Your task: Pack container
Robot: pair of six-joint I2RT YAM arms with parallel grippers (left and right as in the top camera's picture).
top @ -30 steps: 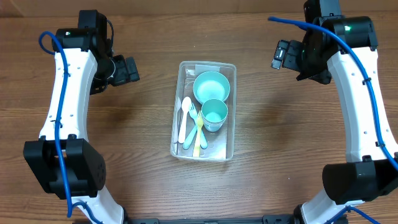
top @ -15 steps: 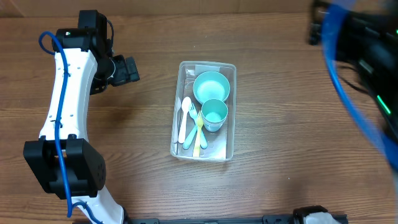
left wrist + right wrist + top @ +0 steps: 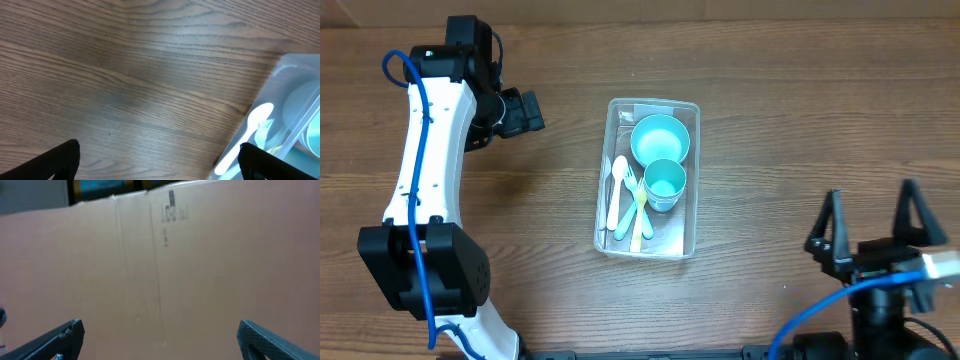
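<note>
Container (image 3: 668, 235): long axis running away from robot, lying right of left gripper (image 3: 532, 112) (the nearer); right gripper (image 3: 870, 215) well apart, facing off-table; both spread wide, empty.

The table (image 3: 790, 110) was dark brown wood, its grain running across in long wavy lines. It was evenly lit with a soft sheen, and the left wrist view showed a faint darker patch (image 3: 117, 97) on it. Along its far edge ran a paler tan strip (image 3: 650, 8). In the right wrist view a plain brown cardboard wall (image 3: 225, 280) filled nearly everything, with an upright crease (image 3: 159, 290) and small blurred print (image 3: 171, 211) near the top. Above its upper edge showed a blue glow (image 3: 102, 185) and a grey patch (image 3: 30, 195).
</note>
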